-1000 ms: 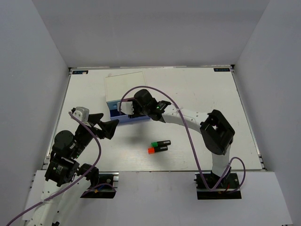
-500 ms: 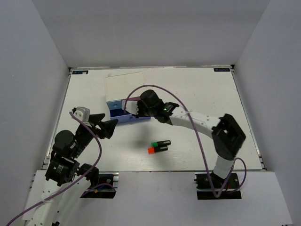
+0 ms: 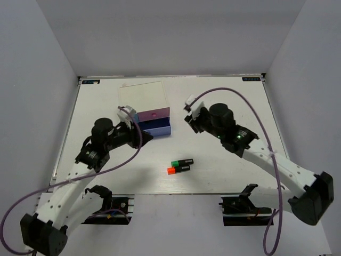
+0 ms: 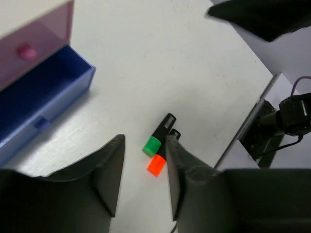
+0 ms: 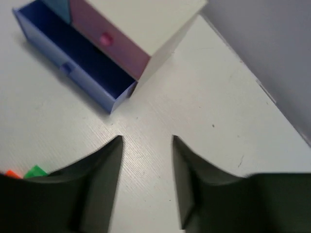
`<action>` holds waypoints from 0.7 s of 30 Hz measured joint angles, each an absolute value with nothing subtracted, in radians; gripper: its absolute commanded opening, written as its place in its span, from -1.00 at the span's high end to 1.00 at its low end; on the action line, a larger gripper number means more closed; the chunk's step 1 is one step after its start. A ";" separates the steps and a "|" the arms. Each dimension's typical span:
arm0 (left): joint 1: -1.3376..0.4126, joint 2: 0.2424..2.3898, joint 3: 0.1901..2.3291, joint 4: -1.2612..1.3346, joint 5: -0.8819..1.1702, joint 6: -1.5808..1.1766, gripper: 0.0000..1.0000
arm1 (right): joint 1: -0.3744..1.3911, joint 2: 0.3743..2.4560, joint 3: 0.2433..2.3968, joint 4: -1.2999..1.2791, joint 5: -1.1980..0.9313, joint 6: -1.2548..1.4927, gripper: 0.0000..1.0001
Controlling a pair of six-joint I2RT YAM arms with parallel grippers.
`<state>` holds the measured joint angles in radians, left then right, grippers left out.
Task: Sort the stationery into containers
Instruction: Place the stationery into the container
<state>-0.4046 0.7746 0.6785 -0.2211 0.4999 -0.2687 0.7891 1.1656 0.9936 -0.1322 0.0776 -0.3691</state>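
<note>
Two short black markers lie side by side on the table, one with a green end and one with an orange end. The white-topped drawer unit stands at the back. Its wide periwinkle drawer is pulled out, and nothing shows in the part of it I can see. The pink drawer above it is closed. My left gripper hangs open and empty by the drawer's left front. My right gripper is open and empty to the right of the unit.
A sliver of the light blue drawer shows beside the pink one. The table's near edge and the right arm's base mount lie nearer than the markers. Grey walls enclose the table on three sides.
My left arm swung in from the far left to the drawer front and its jaws narrowed. My right arm pulled back from the drawers to the right. The markers have not moved.
</note>
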 measured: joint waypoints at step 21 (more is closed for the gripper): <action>-0.906 1.608 1.120 -0.386 0.154 -0.126 -0.25 | 0.595 0.818 0.853 -0.033 0.120 -0.190 -0.28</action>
